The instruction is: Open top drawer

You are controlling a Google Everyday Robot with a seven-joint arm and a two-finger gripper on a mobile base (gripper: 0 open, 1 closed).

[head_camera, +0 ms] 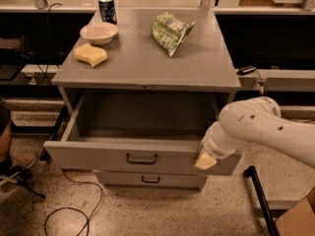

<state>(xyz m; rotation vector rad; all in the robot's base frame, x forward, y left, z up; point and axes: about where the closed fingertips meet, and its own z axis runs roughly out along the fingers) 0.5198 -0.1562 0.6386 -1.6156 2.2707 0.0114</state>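
- The top drawer (98, 156) stands pulled well out of the grey metal cabinet (147, 70), at about 6 o'clock from the cabinet's top. Its open inside faces up.
- A small black loop handle (141, 159) sits at the centre of the drawer's front.
- The gripper (205, 161) is at the right end of that front, at about 3 o'clock from the handle and apart from it. Only its cream-coloured tip shows, against the front panel.
- Whether the gripper is released or clenched cannot be told.
- The white arm (268, 129) reaches in from 3 o'clock, and its rounded wrist lies over the drawer's right front corner.
- Below the top drawer, at 6 o'clock, a shorter-fronted drawer (147, 180) with its own black handle is closed.
- On the cabinet top, a blue soda can (107, 9) stands upright at 11 o'clock.
- A pale bowl (99, 32) is just in front of the can.
- A yellow sponge (91, 54) lies near the bowl, at its 7 o'clock.
- A green snack bag (171, 31) lies on its side at 1 o'clock.
- A dark cable (74, 215) loops over the speckled floor at 7 o'clock from the cabinet.
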